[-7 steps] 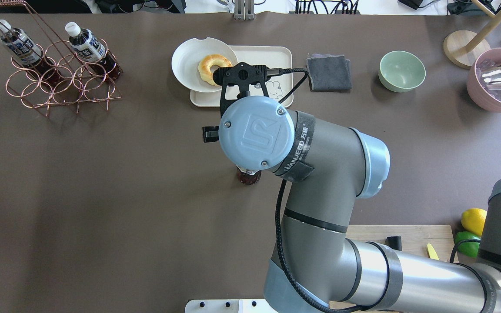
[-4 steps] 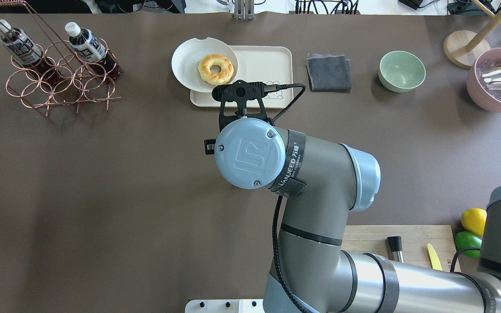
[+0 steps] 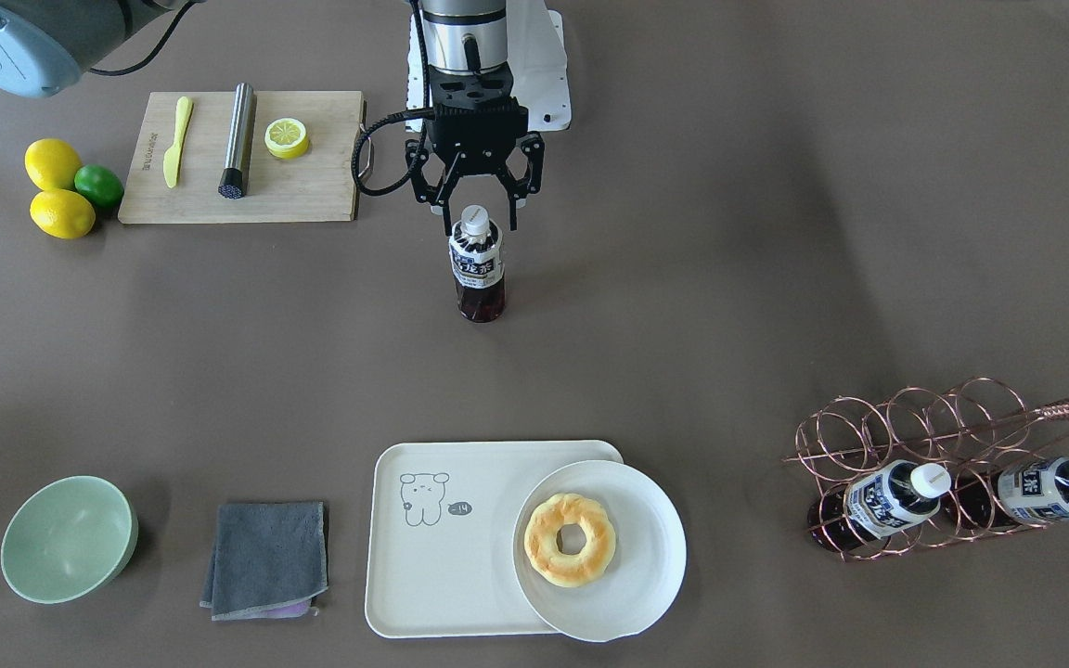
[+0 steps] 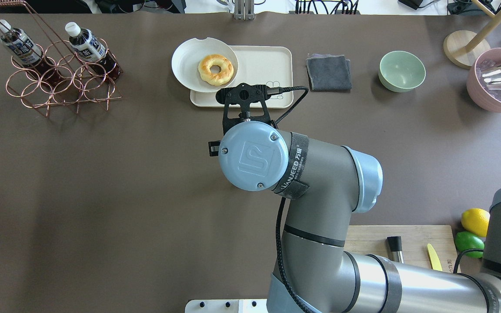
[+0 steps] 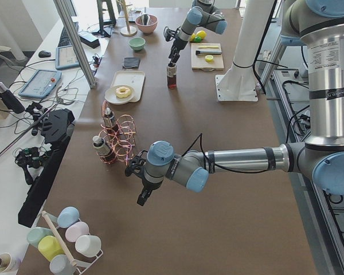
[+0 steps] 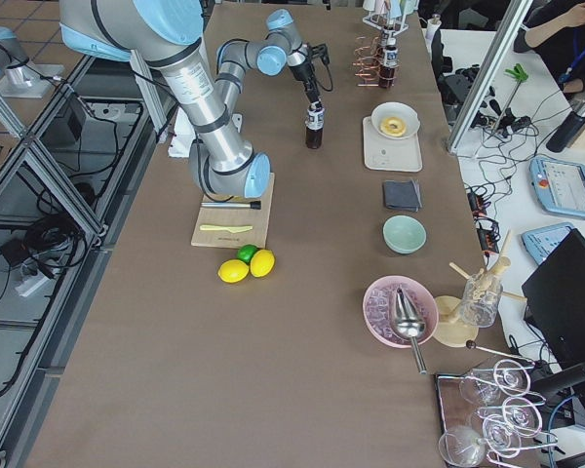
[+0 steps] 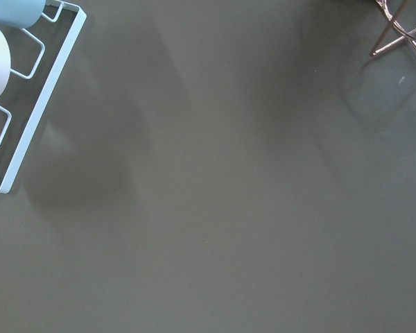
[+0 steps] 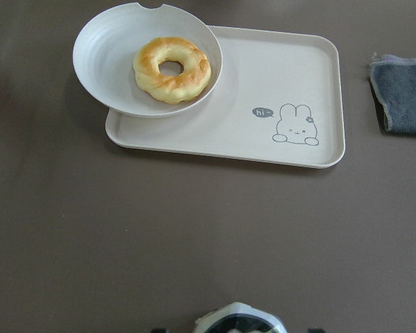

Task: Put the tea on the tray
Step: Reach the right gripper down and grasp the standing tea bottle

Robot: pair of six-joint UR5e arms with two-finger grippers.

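One tea bottle (image 3: 477, 269) stands upright on the brown table, white cap up. My right gripper (image 3: 481, 226) is open, its fingers (image 3: 449, 221) on either side of the cap without touching it. In the right wrist view the bottle's label and dark shoulder show at the bottom edge. In the overhead view the wrist hides this bottle. The cream tray (image 3: 442, 557) lies across the table, also seen in the overhead view (image 4: 263, 61) and the right wrist view (image 8: 263, 83). My left gripper (image 5: 143, 197) hovers over bare table near the rack; I cannot tell whether it is open or shut.
A white plate with a doughnut (image 3: 572, 540) covers one end of the tray. Two more tea bottles (image 3: 887, 496) lie in a copper wire rack (image 3: 915, 436). A grey cloth (image 3: 265, 557), green bowl (image 3: 69, 538), cutting board (image 3: 312, 186) and lemons (image 3: 61, 211) are around.
My right arm has lowered a little. The bottle that showed under the wrist in the overhead view is now hidden beneath it.
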